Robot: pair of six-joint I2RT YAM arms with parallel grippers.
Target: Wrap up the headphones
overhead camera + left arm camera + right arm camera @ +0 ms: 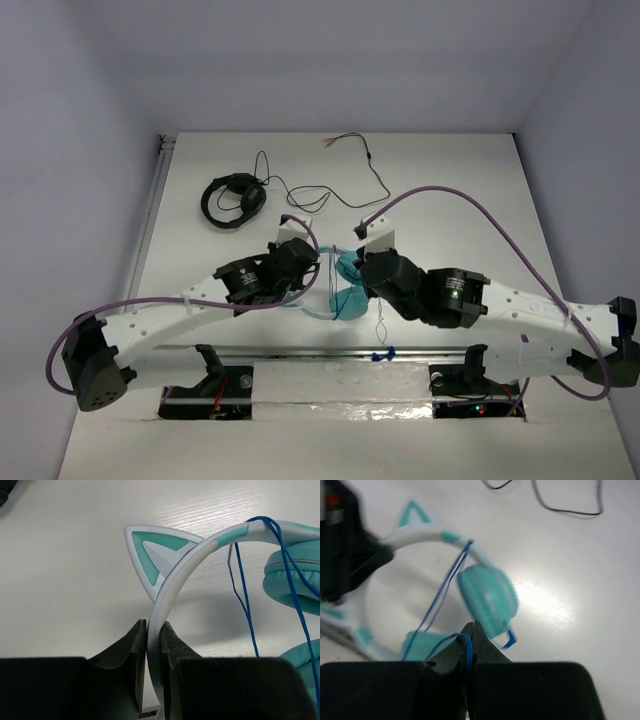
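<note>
The teal headphones (345, 285) are held up between the two arms at the table's middle. My left gripper (154, 630) is shut on the pale headband (172, 585), just below one cat ear (152, 550). The thin blue cable (245, 595) loops over the headband and hangs beside a teal ear cup (292, 580). My right gripper (472, 630) is shut on the blue cable (465, 642), close in front of an ear cup (487, 600). In the top view the cable's end (380, 335) dangles to a blue plug near the front edge.
Black headphones (232, 200) lie at the back left, their black cable (340, 175) trailing right across the back of the table. The arms' purple hoses arch over both sides. The table's front rail (340, 352) lies just below the grippers.
</note>
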